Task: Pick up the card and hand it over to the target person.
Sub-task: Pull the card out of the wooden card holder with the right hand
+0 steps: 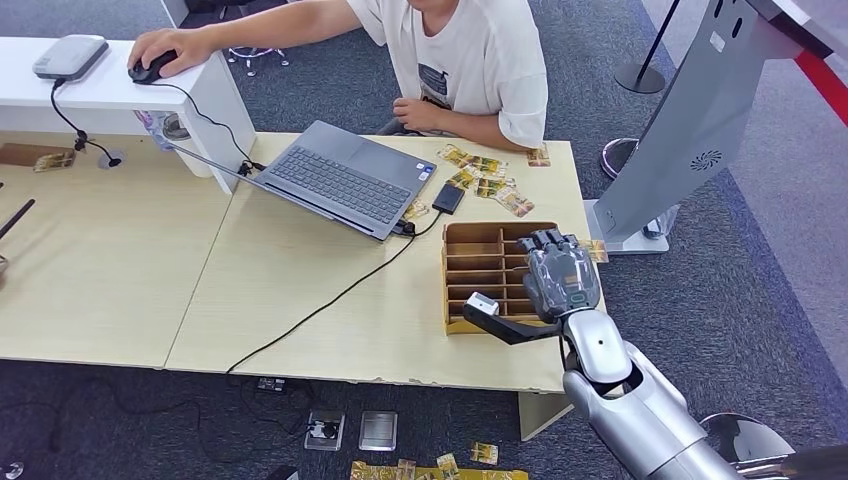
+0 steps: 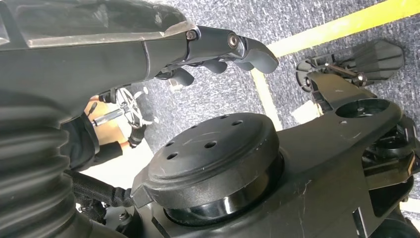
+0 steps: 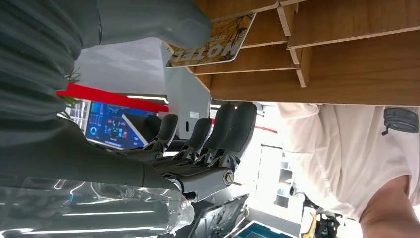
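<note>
A card point(image 1: 597, 250) with a yellow picture pokes out at the far right corner of the wooden slotted box point(image 1: 485, 262) on the table. My right hand point(image 1: 560, 275) hovers over the box's right half, palm down, fingers stretched forward and apart, thumb out to the left. In the right wrist view the card point(image 3: 213, 42) reads HOTEL and lies against the box point(image 3: 346, 64); the thumb point(image 3: 163, 20) overlaps its edge, and contact is unclear. Nothing lies between thumb and fingers point(image 3: 218, 134). The seated person point(image 1: 470, 60) is behind the table. My left hand point(image 2: 223, 49) hangs beside my body, holding nothing.
An open laptop point(image 1: 345, 178) with a trailing cable lies left of the box. Several loose cards point(image 1: 485, 175) are scattered in front of the person, more on the floor point(image 1: 440, 468). A grey kiosk stand point(image 1: 690, 130) rises close on the right. The person's hand rests on a mouse point(image 1: 150, 70).
</note>
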### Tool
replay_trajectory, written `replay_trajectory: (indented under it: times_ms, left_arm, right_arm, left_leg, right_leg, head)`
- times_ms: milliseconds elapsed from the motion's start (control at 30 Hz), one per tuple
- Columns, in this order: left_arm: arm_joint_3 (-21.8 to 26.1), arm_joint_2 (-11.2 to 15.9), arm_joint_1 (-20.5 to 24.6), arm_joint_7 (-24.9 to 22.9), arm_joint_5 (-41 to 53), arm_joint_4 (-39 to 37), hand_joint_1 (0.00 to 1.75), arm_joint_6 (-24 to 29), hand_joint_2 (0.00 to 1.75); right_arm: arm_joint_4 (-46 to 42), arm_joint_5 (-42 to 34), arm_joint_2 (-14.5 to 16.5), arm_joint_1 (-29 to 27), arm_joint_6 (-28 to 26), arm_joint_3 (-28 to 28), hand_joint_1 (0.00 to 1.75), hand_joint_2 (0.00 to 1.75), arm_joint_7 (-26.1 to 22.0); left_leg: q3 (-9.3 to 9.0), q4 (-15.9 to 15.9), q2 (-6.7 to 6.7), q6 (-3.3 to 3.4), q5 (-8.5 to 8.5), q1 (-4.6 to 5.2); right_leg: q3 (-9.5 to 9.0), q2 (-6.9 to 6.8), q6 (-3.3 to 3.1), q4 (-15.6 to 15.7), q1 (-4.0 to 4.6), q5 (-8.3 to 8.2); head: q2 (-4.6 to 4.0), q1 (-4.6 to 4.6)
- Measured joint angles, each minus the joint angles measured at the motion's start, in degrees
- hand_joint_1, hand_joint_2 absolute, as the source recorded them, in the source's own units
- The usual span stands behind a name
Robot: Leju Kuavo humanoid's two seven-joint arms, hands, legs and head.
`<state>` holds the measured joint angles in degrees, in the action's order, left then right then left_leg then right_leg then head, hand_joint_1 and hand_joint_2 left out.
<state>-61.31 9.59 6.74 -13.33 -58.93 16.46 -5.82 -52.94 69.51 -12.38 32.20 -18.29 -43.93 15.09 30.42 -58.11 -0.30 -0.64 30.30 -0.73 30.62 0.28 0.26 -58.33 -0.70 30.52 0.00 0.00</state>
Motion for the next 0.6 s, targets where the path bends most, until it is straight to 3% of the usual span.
replay_trajectory:
  times_ms: [300, 333, 467, 600]
  left_arm:
    - [0.0, 0.0, 0.0, 0.0, 0.1, -0.2, 0.00, 0.0, 1.75]
    - [0.0, -0.1, 0.0, 0.0, 0.0, -0.2, 0.00, 0.0, 1.75]
    - [0.1, -0.1, 0.0, 0.1, 0.0, -0.3, 0.00, -0.1, 1.75]
    - [0.1, -0.1, 0.0, 0.1, 0.0, -0.3, 0.00, -0.1, 1.75]
  right_arm:
    - [0.8, 0.8, -0.3, 0.2, 0.1, -0.8, 0.86, 1.75, 0.2]
    - [0.9, 0.9, -0.2, 0.3, 0.1, -0.8, 0.90, 1.75, 0.2]
    - [1.3, 1.2, -0.1, 0.5, -0.1, -1.2, 1.54, 1.75, 0.2]
    - [1.4, 1.4, 0.0, 0.6, -0.1, -1.4, 1.56, 1.75, 0.2]
  left_leg:
    - [0.01, 0.0, 0.01, 0.01, -0.06, 0.00]
    - [-0.01, 0.1, 0.02, 0.02, -0.10, 0.00]
    - [-0.05, 0.3, 0.05, 0.04, -0.27, -0.01]
    - [0.01, 0.1, 0.01, 0.01, -0.07, -0.01]
  right_leg:
    - [0.00, -0.01, -0.01, 0.1, 0.01, -0.06]
    - [-0.01, -0.01, -0.02, 0.1, 0.01, -0.11]
    - [-0.05, -0.01, -0.04, 0.3, 0.03, -0.28]
    - [0.00, -0.01, -0.01, 0.1, 0.01, -0.07]
  head:
    - [0.00, 0.00]
    - [0.00, 0.00]
    - [0.00, 0.00]
    - [0.00, 0.00]
